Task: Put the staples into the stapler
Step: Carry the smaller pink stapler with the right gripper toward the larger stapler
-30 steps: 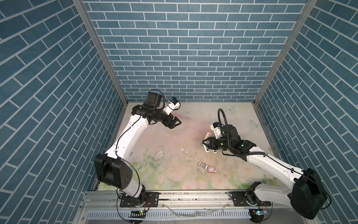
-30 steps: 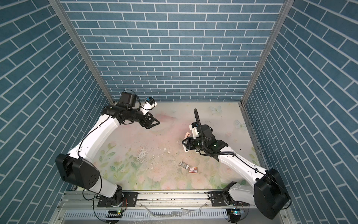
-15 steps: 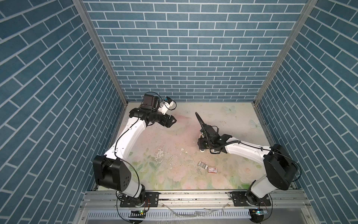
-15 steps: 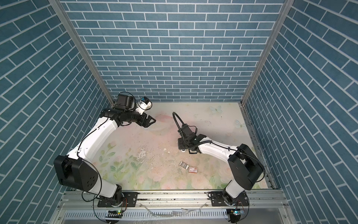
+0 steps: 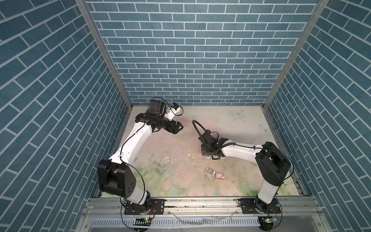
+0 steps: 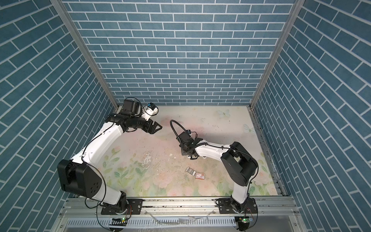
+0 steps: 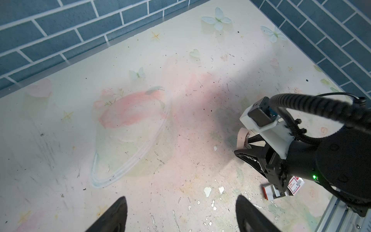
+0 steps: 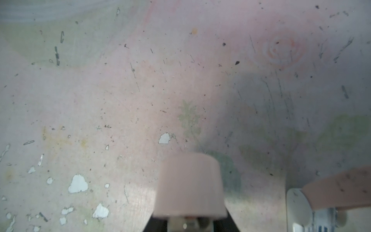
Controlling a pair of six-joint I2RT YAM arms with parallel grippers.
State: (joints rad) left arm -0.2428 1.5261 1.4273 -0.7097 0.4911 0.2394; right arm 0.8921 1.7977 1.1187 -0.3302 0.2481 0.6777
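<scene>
Pink stapler [image 8: 190, 180], pinched in the right gripper [image 7: 246, 146], may slip because it looks smooth. Left gripper [image 7: 180, 219] hangs wide, empty.

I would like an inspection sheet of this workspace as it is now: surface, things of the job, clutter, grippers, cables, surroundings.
Surface: floral mat, scuffed, with white chipped patches.
Job's things: pink stapler in the right gripper; staples lie near the front, beside the red-and-white box.
Clutter: loose single staples and dark specks on the mat.
Grippers: left gripper open and empty, above the mat; right gripper shut on the stapler.
Cables: black ribbed hose arcs over the right wrist; no snag seen.
Surroundings: blue brick-pattern walls; metal rail at the front.
</scene>
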